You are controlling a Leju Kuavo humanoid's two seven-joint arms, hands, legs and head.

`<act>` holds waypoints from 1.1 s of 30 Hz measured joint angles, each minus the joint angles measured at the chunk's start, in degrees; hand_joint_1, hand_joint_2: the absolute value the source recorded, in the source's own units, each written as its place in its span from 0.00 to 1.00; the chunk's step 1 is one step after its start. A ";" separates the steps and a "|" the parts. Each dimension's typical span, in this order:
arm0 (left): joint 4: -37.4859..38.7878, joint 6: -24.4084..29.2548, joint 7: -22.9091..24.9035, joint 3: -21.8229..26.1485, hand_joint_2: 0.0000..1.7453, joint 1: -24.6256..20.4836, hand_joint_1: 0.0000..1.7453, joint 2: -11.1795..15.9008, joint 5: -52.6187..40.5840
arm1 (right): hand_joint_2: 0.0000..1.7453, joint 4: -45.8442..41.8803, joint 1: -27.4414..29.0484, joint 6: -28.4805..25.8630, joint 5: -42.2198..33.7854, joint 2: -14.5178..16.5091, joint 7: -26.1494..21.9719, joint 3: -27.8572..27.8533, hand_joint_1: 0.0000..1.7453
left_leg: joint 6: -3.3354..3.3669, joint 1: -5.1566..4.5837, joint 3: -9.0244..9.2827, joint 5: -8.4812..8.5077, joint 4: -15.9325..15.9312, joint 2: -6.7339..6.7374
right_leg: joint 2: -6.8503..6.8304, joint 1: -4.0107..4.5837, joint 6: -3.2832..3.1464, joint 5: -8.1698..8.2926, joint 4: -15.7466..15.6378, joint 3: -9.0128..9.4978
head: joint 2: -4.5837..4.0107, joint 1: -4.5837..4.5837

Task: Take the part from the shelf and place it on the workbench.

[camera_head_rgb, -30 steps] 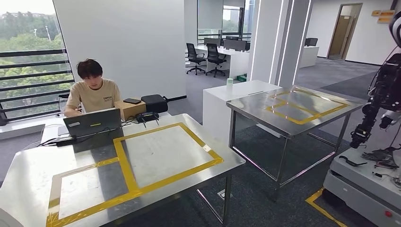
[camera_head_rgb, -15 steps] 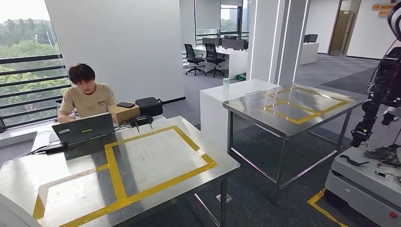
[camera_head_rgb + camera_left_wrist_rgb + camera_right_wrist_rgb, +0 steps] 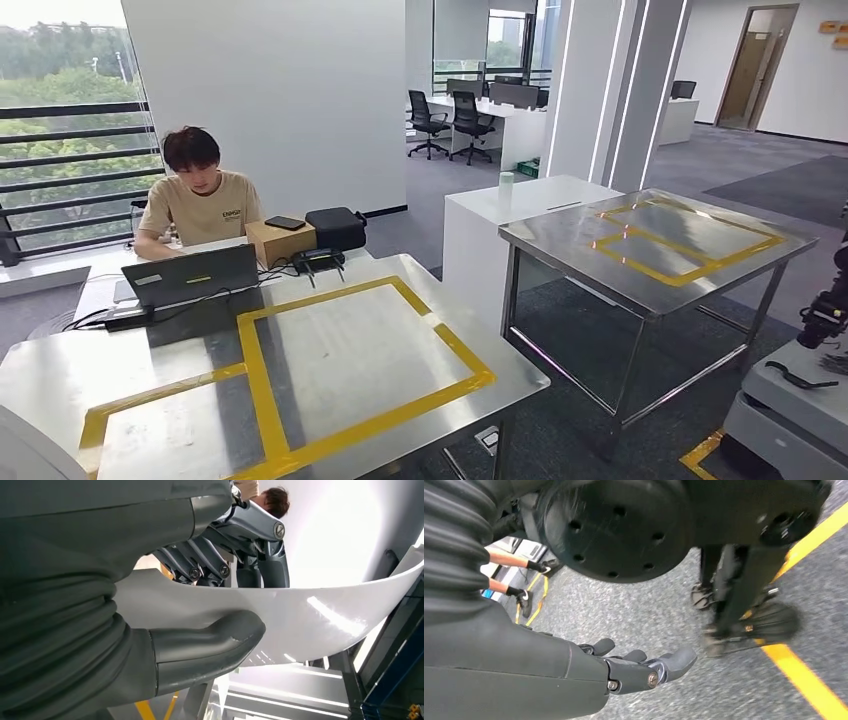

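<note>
Gripped in the left hand [image 3: 200,605]: a curved white sheet part [image 3: 300,615], thumb underneath and dark fingers [image 3: 200,562] over its upper face, apparently carried low at the near left corner [image 3: 30,450] for the walk to the steel tabletop with yellow tape rectangles [image 3: 350,350]. Hanging over grey floor, the right hand [image 3: 644,670], fingers loosely extended and apart, holding nothing. Beyond the tabletop's far left edge, a seated person [image 3: 200,195] behind a grey laptop [image 3: 190,275], likely clear of the taped zone meant for set-down.
</note>
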 joint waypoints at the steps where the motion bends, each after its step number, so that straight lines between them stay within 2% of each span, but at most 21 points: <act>1: 0.16 -0.01 0.07 -0.26 1.00 -0.25 1.00 -0.07 -0.10 | 1.00 0.00 0.18 0.01 -0.10 0.01 -0.01 -0.10 0.00 | -0.09 -0.08 1.10 -1.04 0.09 -0.09 | 0.07 0.19 -0.31 4.45 -3.23 -0.33 | -0.02 -0.04; 3: 0.68 -0.03 0.20 -0.85 1.00 -0.89 1.00 -0.19 -0.26 | 1.00 0.00 0.30 0.01 -0.25 0.01 -0.02 -0.26 0.00 | -0.62 -0.03 2.74 -2.99 -0.08 -0.42 | 0.18 0.76 -0.88 11.14 -7.33 -0.16 | -0.05 -0.10; 4: 0.95 -0.03 0.25 -1.09 1.00 -1.20 1.00 -0.22 -0.36 | 1.00 -0.01 0.28 0.01 -0.35 0.01 -0.03 -0.35 0.00 | -1.03 0.09 3.62 -3.49 -0.05 -0.57 | 0.24 1.08 -1.16 12.35 -8.22 0.21 | -0.06 -0.15; 7: 1.39 -0.03 0.25 -1.50 1.00 -1.88 1.00 -0.14 -0.56 | 1.00 -0.02 -0.13 0.01 -0.59 0.02 -0.07 -0.69 0.00 | -2.05 0.65 3.92 -2.57 2.48 -0.38 | 0.36 1.24 -2.13 10.81 -9.14 2.75 | -0.04 -0.14; 9: 1.70 -0.04 0.21 -1.64 1.00 -2.32 1.00 -0.05 -0.64 | 1.00 -0.02 -0.26 0.01 -0.66 0.01 -0.07 -0.91 0.00 | -2.57 0.79 -0.28 -1.71 8.73 0.06 | 0.41 0.99 -2.66 9.63 -9.41 4.62 | -0.03 -0.16; 10: 1.87 -0.05 0.19 -1.68 1.00 -2.42 1.00 -0.02 -0.68 | 1.00 -0.02 -0.27 -0.01 -0.68 -0.01 -0.07 -1.00 0.00 | -2.83 0.81 -3.18 -2.39 12.14 0.19 | 0.42 0.85 -2.79 8.75 -9.45 5.58 | -0.03 -0.18; 12: 2.16 -0.05 0.17 -1.70 1.00 -2.46 1.00 -0.01 -0.68 | 1.00 -0.02 -0.25 -0.01 -0.69 0.01 -0.07 -1.15 0.00 | -3.15 0.87 -8.56 -6.75 16.01 0.28 | 0.45 0.55 -2.84 6.79 -9.49 7.83 | -0.03 -0.19; 13: 2.30 -0.05 0.17 -1.70 1.00 -2.44 1.00 -0.01 -0.68 | 1.00 -0.02 -0.20 -0.01 -0.69 0.04 -0.07 -1.19 0.00 | -3.30 0.90 -10.60 -9.02 16.13 0.32 | 0.52 0.36 -2.74 5.67 -9.50 9.23 | -0.03 -0.19; 14: 2.42 -0.05 0.16 -1.70 1.00 -2.44 1.00 -0.01 -0.67 | 1.00 -0.02 -0.13 0.00 -0.69 0.08 -0.07 -1.22 0.00 | -3.43 0.94 -12.14 -9.94 15.12 0.38 | 0.59 0.13 -2.57 4.52 -9.50 10.73 | -0.03 -0.20; 15: 2.54 -0.05 0.15 -1.70 1.00 -2.42 1.00 0.00 -0.67 | 1.00 -0.01 -0.06 0.00 -0.69 0.13 -0.07 -1.25 0.00 | -3.62 1.01 -13.31 -8.39 13.07 0.50 | 0.65 -0.10 -2.30 3.28 -9.51 12.24 | -0.03 -0.20; 18: 3.12 -0.05 0.11 -1.79 1.00 -2.24 1.00 0.02 -0.64 | 1.00 -0.01 0.07 0.01 -0.69 0.21 -0.08 -1.30 0.00 | -3.53 1.25 -15.31 6.29 5.03 1.63 | 0.82 -0.23 -1.28 -0.37 -9.55 15.58 | -0.10 -0.28; 19: 3.27 -0.03 0.10 -1.86 1.00 -2.08 1.00 0.03 -0.61 | 1.00 -0.02 0.04 0.01 -0.69 0.21 -0.10 -1.31 0.00 | -3.14 1.32 -15.32 9.20 3.75 1.85 | 0.83 -0.06 -0.87 -1.07 -9.43 16.52 | -0.11 -0.32; 20: 3.35 -0.01 0.07 -1.94 1.00 -2.03 1.00 0.07 -0.57 | 1.00 -0.02 -0.06 0.01 -0.70 0.21 -0.13 -1.33 0.00 | -2.68 1.35 -14.94 9.37 3.59 1.93 | 0.83 0.08 -0.54 -1.02 -8.75 16.95 | -0.12 -0.30; 22: 3.39 0.03 -0.01 -2.04 1.00 -2.02 1.00 0.10 -0.43 | 1.00 -0.02 -0.11 -0.01 -0.70 0.19 -0.17 -1.37 0.00 | -1.68 1.49 -13.23 8.23 3.63 1.52 | 0.69 0.10 0.06 0.64 -5.05 16.14 | -0.08 -0.19; 24: 3.43 0.08 -0.16 -2.08 1.00 -2.13 1.00 0.15 -0.22 | 1.00 -0.02 -0.27 -0.01 -0.69 0.17 -0.17 -1.39 0.00 | -0.81 1.37 -11.20 6.73 3.48 1.38 | 0.55 -0.02 0.37 1.27 0.74 12.34 | -0.07 -0.10; 25: 3.49 0.13 -0.20 -2.08 1.00 -2.12 1.00 0.17 -0.13 | 1.00 -0.02 -0.33 0.01 -0.69 0.17 -0.17 -1.39 0.00 | -0.54 1.25 -10.19 5.86 3.37 1.33 | 0.51 -0.03 0.46 0.07 3.34 9.94 | -0.07 -0.09; 27: 3.70 0.33 -0.21 -2.08 1.00 -2.11 1.00 0.19 -0.05 | 1.00 -0.01 -0.32 0.07 -0.68 0.17 -0.15 -1.39 0.00 | -0.29 1.00 -8.07 4.14 3.15 1.13 | 0.47 0.02 0.41 -4.64 6.17 5.27 | -0.07 -0.09; 29: 4.00 0.78 0.14 -2.09 1.00 -2.18 1.00 0.20 -0.18 | 1.00 0.00 -0.12 0.10 -0.63 0.17 -0.15 -1.39 0.00 | -0.24 0.78 -5.65 2.41 3.06 0.87 | 0.46 0.09 0.05 -8.15 5.16 2.26 | -0.07 -0.09; 30: 4.20 1.14 0.54 -2.09 1.00 -2.28 1.00 0.24 -0.40 | 1.00 0.00 -0.01 0.08 -0.58 0.17 -0.14 -1.39 0.00 | -0.24 0.66 -4.39 1.51 3.04 0.76 | 0.47 0.21 -0.30 -7.63 3.36 1.38 | -0.07 -0.08; 31: 4.52 1.57 1.02 -2.10 1.00 -2.45 1.00 0.31 -0.71 | 1.00 -0.01 0.10 0.05 -0.52 0.17 -0.15 -1.39 0.00 | -0.24 0.56 -3.36 0.54 2.98 0.68 | 0.48 0.41 -0.86 -4.32 0.66 0.72 | -0.07 -0.09; 33: 6.11 2.58 1.82 -2.16 1.00 -3.19 1.00 0.58 -2.04 | 1.00 -0.01 0.38 0.02 -0.32 0.02 -0.15 -1.40 0.00 | -0.62 0.33 -1.61 -1.41 3.11 0.33 | 0.74 1.15 -1.93 5.29 -4.00 -0.06 | -0.07 -0.13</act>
